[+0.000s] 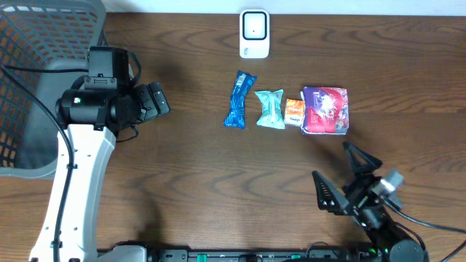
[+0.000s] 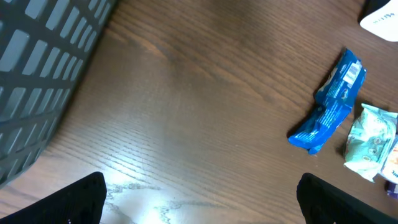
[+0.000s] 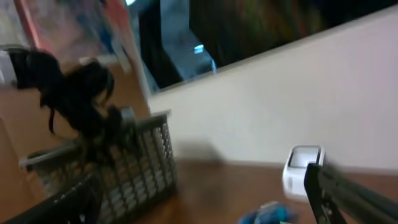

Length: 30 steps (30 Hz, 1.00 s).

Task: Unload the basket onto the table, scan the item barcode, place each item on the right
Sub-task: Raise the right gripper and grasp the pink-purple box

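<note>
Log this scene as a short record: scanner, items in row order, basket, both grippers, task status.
scanner: white scanner, top centre of the overhead view, beyond the row of items
items, left to right in the overhead view: blue packet, pale green packet, orange packet, purple pack
basket: grey basket, top left corner
left gripper: open, empty, left of the blue packet
right gripper: open, empty, just below the purple pack
status: no item picked up yet

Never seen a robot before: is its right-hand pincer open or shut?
Open. Seen from overhead, the right pincer has its two black fingers spread wide, holding nothing.
</note>
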Motion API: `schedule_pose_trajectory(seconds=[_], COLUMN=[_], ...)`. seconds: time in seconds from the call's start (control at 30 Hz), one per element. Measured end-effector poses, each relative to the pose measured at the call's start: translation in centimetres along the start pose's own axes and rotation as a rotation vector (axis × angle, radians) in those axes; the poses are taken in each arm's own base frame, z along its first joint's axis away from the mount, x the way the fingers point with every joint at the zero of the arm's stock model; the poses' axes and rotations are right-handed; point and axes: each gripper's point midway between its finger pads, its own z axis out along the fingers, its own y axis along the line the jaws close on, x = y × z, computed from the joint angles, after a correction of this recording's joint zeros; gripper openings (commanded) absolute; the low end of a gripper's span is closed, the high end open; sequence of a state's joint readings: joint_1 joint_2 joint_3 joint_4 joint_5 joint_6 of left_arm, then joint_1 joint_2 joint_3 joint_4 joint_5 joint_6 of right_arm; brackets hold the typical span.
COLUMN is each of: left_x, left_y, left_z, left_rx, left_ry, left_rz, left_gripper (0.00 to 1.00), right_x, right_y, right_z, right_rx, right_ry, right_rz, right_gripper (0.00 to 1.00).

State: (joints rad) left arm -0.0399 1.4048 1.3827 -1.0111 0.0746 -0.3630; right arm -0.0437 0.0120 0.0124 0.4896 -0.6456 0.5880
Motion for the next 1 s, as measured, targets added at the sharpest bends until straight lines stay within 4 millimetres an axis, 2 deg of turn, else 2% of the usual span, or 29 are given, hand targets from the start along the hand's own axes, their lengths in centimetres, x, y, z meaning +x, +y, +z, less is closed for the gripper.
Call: schedule_pose_trajectory(seconds=[0.2, 0.27, 0.37, 0.47, 0.6, 0.73, 0.87, 1.0], left_x=[0.0, 0.0, 0.0, 0.0, 0.0, 0.0, 0.0, 0.0], left_y=[0.0, 0.0, 0.0, 0.0, 0.0, 0.0, 0.0, 0.0], left_z=[0.0, 0.0, 0.0, 0.0, 0.0, 0.0, 0.0, 0.0], left_rx=[0.0, 0.0, 0.0, 0.0, -0.001, -0.001, -0.001, 0.0], left_ry=[0.0, 0.0, 0.001, 0.001, 0.002, 0.001, 0.002, 0.001], left_rz=[0.0, 0.0, 0.0, 0.0, 0.0, 0.0, 0.0, 0.0], left_gripper=[0.98, 0.98, 0.98, 0.98, 0.98, 0.98, 0.98, 0.98], right_x=[-3.8, -5.1, -5.7, -4.8, -1.9, -0.1, 0.7, 1.4], right_y=[-1.1, -1.7, -3.7, -6.5, -10.5, -14.0, -16.3, -17.4], right_z=[0.8, 1.5, 2.5, 3.3, 4.1, 5.5, 6.8, 7.5], right_rx=[0.136, 0.204, 0.333, 0.452, 0.563, 0.624, 0.649, 0.65], right_ry=[-0.039, 0.018, 0.171, 0.384, 0.689, 0.918, 1.03, 1.083], right_rz=[-0.109, -0.15, -0.174, -0.154, -0.086, -0.004, 0.048, 0.072], right_gripper=[0.99, 0.99, 0.99, 0.99, 0.99, 0.99, 0.99, 0.99])
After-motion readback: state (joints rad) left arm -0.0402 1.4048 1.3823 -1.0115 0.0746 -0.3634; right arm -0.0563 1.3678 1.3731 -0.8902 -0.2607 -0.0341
